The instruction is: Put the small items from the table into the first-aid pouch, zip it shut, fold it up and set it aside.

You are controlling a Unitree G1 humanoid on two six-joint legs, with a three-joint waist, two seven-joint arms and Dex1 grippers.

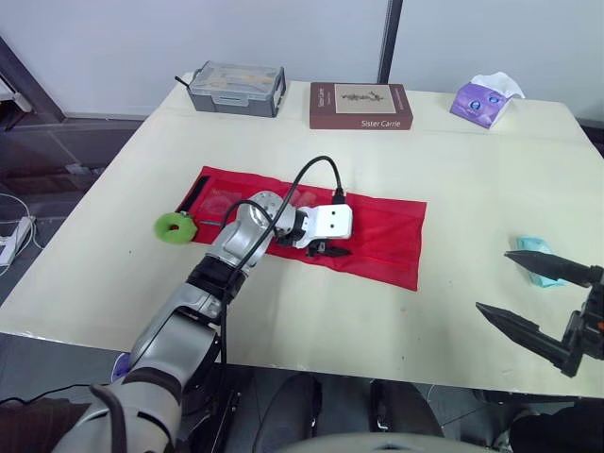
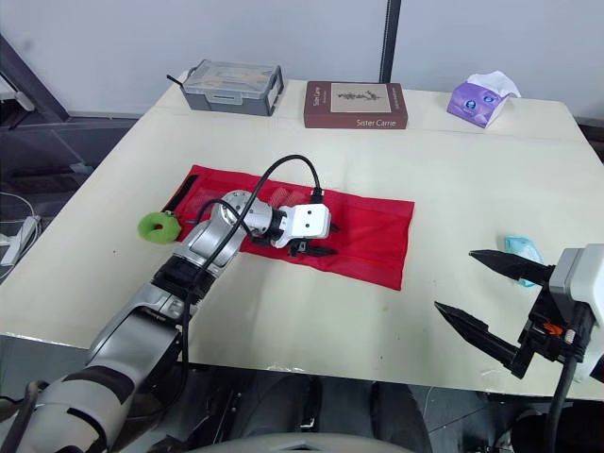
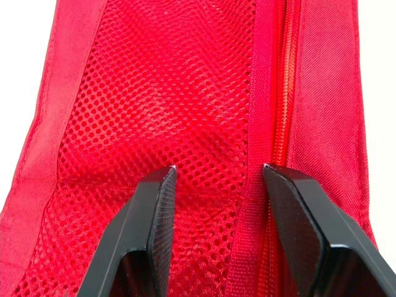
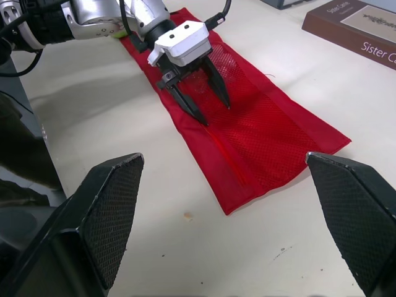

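Note:
The red first-aid pouch [image 1: 377, 236] lies unfolded and flat across the middle of the table. My left gripper [image 1: 330, 250] is down on its middle and open. One fingertip rests on the mesh pocket [image 3: 167, 93] and the other beside the zipper [image 3: 281, 93]; nothing is held. A green ring-shaped item [image 1: 173, 228] lies on the table just off the pouch's left end. A small teal item [image 1: 536, 257] lies at the right, well back from the front edge. My right gripper [image 1: 494, 280] hangs open and empty just in front of that teal item.
Along the far edge stand a grey plastic case [image 1: 236, 88], a brown book [image 1: 360, 106] and a purple tissue pack [image 1: 485, 99]. A black strip [image 1: 192, 198] lies at the pouch's left end. Bare tabletop lies between the pouch and my right gripper.

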